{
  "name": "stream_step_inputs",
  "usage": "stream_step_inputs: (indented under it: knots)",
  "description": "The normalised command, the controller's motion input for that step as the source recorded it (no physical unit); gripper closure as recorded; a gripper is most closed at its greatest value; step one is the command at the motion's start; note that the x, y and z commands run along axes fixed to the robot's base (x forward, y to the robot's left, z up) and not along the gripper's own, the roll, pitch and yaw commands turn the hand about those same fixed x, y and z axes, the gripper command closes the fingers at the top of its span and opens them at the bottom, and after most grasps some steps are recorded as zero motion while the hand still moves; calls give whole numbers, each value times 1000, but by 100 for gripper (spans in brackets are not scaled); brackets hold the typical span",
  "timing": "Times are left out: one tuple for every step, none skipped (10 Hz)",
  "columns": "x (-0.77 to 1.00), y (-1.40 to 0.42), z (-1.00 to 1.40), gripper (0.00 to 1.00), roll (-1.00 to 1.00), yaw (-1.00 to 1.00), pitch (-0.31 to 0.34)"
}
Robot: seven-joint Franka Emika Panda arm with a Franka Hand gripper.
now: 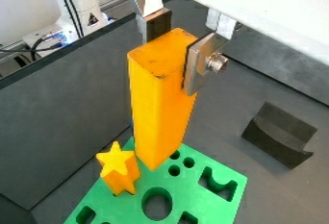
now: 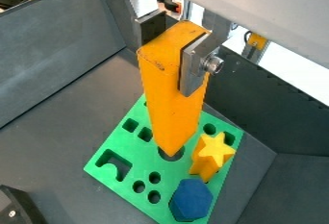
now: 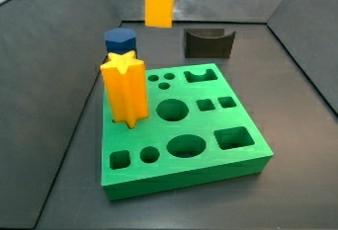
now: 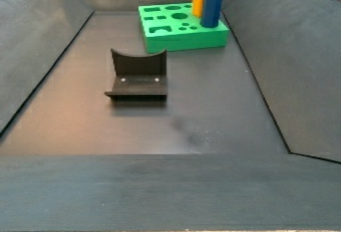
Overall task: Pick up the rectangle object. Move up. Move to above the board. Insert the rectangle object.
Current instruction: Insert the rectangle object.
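The rectangle object (image 1: 157, 103) is a plain orange bar, held upright in my gripper (image 1: 178, 47). A silver finger plate (image 1: 203, 62) presses one side near its top and the dark pad of the opposite finger sits against the other side. It shows the same in a wrist view (image 2: 170, 103) with the gripper (image 2: 174, 45). In a side view the bar (image 3: 158, 2) hangs in the air above the far part of the green board (image 3: 179, 145), its lower end well clear of the holes. The gripper is out of frame in both side views.
A yellow-orange star-topped post (image 3: 123, 91) and a blue hexagonal block (image 3: 122, 41) stand in the board's left side. The dark fixture (image 3: 208, 42) stands on the floor beyond the board, and shows nearer in a side view (image 4: 138, 75). Dark sloping walls surround the floor.
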Motion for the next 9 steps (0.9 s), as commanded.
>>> stream_step_inputs:
  knots:
    - [51,-131,-6,100,0,11,0]
    - [143,-197,-26,100,0,3,0]
    - [266,-306,-100,100,0,0,-16]
    - [414,-377,-137,100,0,0,-9]
    - [466,-411,-169,100,0,0,-17]
    - [451,-446,-194,100,7,0,-41]
    - [497,-434,-206,100,0,0,-36]
    - [486,-434,-231,100,3,0,-43]
    - [471,-394,-234,100,14,-29,-44]
